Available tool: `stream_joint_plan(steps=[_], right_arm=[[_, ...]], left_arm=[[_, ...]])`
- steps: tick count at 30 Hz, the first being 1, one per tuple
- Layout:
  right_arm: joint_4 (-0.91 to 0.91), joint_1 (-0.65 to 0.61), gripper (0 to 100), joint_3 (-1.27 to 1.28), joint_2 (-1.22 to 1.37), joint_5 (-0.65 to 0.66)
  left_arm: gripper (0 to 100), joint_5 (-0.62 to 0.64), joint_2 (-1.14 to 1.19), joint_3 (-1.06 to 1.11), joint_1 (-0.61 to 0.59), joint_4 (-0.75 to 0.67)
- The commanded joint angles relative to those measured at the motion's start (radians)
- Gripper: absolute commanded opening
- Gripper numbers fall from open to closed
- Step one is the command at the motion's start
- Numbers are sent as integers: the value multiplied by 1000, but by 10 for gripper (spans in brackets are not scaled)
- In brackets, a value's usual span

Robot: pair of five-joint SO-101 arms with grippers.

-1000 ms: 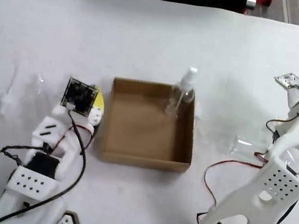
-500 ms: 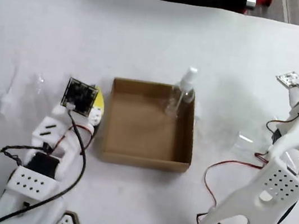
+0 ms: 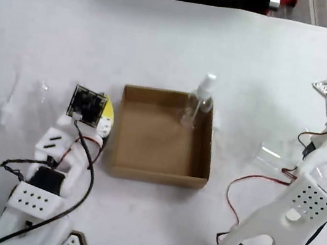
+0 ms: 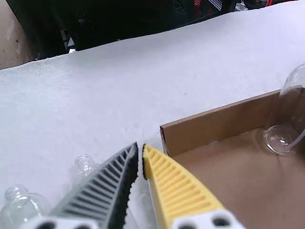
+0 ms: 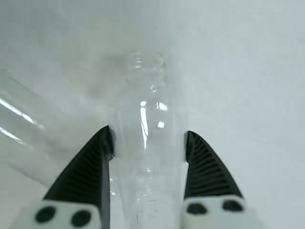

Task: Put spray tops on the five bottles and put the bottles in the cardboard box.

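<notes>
Clear capless bottle inside right gripper — perhaps held — by wrist view.

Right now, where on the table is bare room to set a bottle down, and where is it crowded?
Free: the wide table strip beyond the cardboard box, and most of the box floor, apart from the capped bottle corner. Crowded: clear bottles by the right gripper; left gripper beside the box.

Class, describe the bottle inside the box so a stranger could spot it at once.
Find the box mid-table. A bottle stands upright in its far right corner. It alone wears a white spray top; the bottles outside the box have open necks.
</notes>
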Motion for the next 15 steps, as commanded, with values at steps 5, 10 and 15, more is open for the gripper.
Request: stream_joint_plan(steps=[5, 10, 15], right_arm=[[73, 10, 16, -127, -193, -97], [74, 5, 16, -124, -320, -203], [76, 5, 16, -117, -475, -279]], left_arm=[[24, 152, -27, -58, -134, 51], [28, 199, -27, -112, -173, 141], [28, 199, -27, -114, -173, 140]])
